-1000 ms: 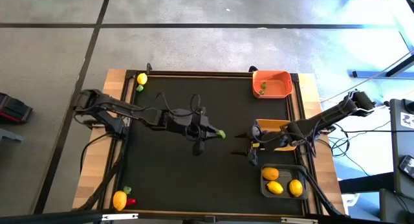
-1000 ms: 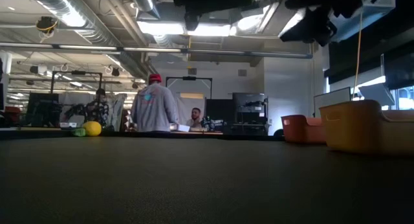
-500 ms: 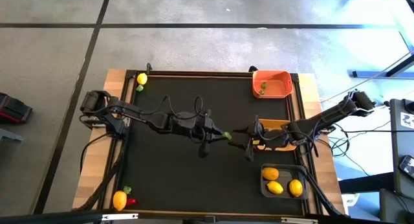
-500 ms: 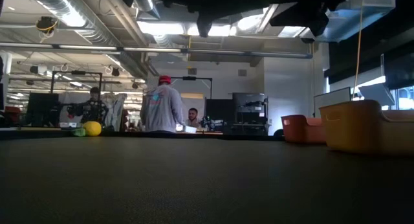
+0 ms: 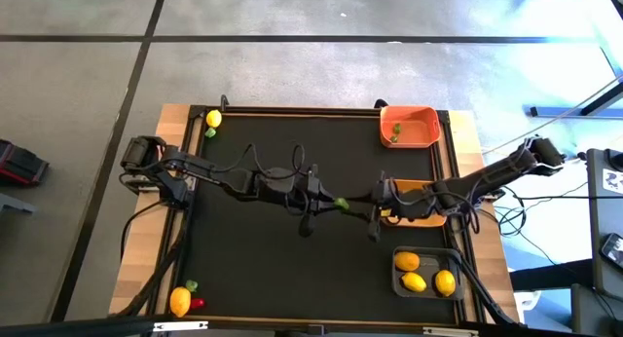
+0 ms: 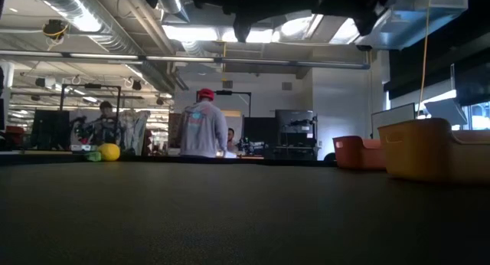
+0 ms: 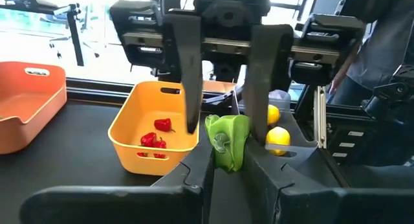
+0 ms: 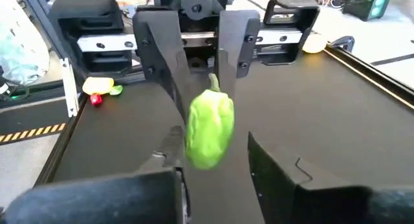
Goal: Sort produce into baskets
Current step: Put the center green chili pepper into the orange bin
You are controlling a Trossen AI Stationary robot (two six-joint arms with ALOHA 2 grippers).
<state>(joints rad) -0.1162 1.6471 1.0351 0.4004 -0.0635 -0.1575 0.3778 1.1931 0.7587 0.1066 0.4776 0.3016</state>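
Handoff left of the yellow-tan basket [image 5: 419, 203]: left gripper [image 5: 331, 202] pinches the green pepper [image 5: 341, 203], right gripper [image 5: 362, 206] spread around it and closing — I'd seat right's grip fully before left lets go.

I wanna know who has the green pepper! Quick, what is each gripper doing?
Left gripper: closed on the green pepper.
Right gripper: around the same pepper, closing; grip cannot be told.
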